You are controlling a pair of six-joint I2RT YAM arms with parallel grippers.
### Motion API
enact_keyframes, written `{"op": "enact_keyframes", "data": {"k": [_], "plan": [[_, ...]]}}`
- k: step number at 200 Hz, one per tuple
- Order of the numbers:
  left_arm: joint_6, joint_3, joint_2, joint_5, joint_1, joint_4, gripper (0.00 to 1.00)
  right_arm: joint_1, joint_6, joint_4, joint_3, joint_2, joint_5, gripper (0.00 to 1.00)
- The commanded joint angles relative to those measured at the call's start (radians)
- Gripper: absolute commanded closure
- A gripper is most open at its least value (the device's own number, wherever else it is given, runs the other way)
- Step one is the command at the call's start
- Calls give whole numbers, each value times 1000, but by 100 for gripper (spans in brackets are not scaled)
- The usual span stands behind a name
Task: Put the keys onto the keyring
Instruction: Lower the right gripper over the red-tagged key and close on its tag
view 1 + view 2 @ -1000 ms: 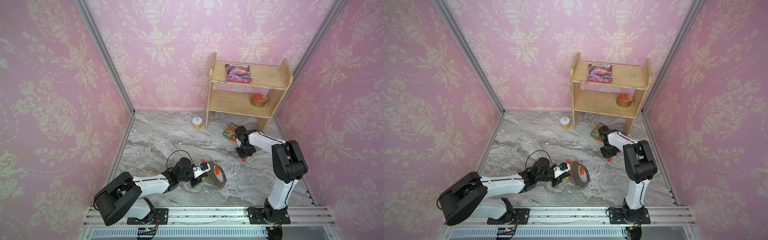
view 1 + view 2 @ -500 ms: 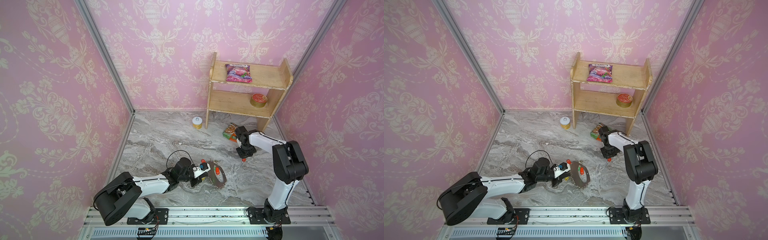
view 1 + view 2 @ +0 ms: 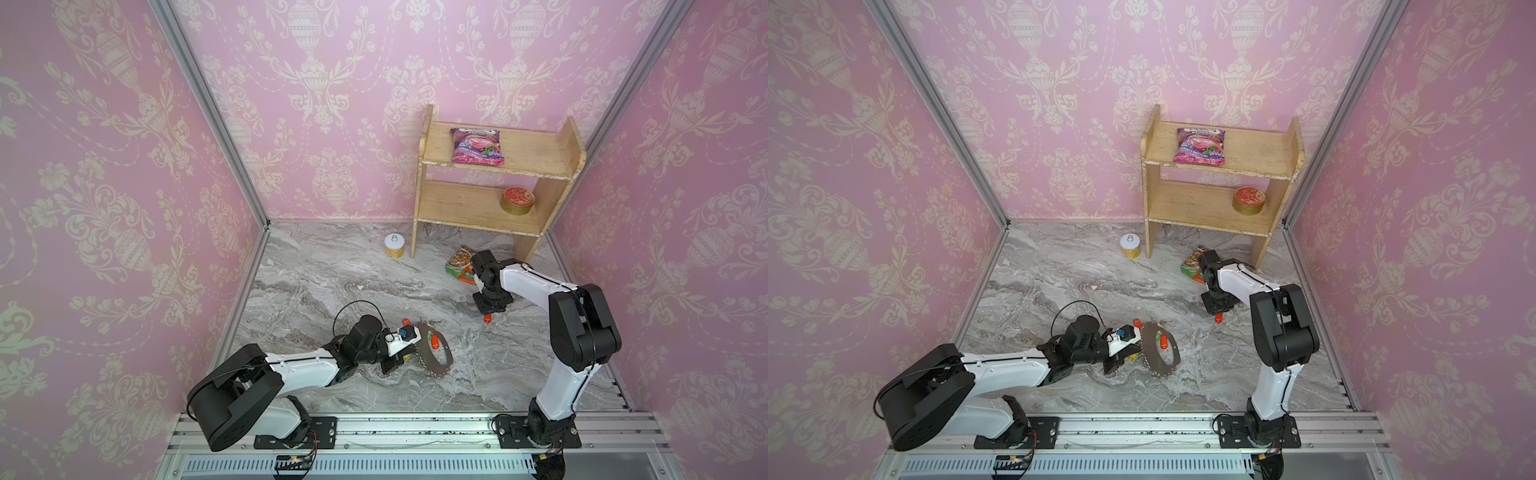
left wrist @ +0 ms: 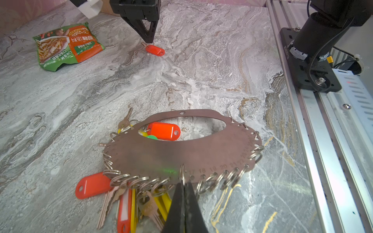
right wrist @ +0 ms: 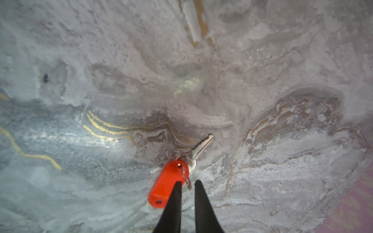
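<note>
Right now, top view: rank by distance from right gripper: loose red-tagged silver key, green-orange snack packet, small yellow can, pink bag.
1. red-tagged key, at right gripper.
2. green-orange packet, just behind.
3. yellow can, back left.
4. pink bag, top shelf.

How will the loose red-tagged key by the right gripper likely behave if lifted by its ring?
Probably floppy: red tag and silver key join only through a thin ring, so they should dangle. Likely light, being small. The smooth tag may slide on the marble table.
</note>
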State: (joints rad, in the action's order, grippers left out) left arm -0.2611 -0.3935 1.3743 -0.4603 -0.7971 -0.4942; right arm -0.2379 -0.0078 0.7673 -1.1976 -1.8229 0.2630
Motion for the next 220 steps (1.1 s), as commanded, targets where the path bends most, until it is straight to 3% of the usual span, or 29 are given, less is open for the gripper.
{"op": "enact_keyframes", "data": {"k": [1, 220], "plan": [[-3, 13, -26, 22, -5, 2, 100, 6, 1, 14, 13, 2, 18, 85], [-4, 16, -38, 31, -5, 5, 100, 11, 15, 5, 13, -46, 10, 88]]}}
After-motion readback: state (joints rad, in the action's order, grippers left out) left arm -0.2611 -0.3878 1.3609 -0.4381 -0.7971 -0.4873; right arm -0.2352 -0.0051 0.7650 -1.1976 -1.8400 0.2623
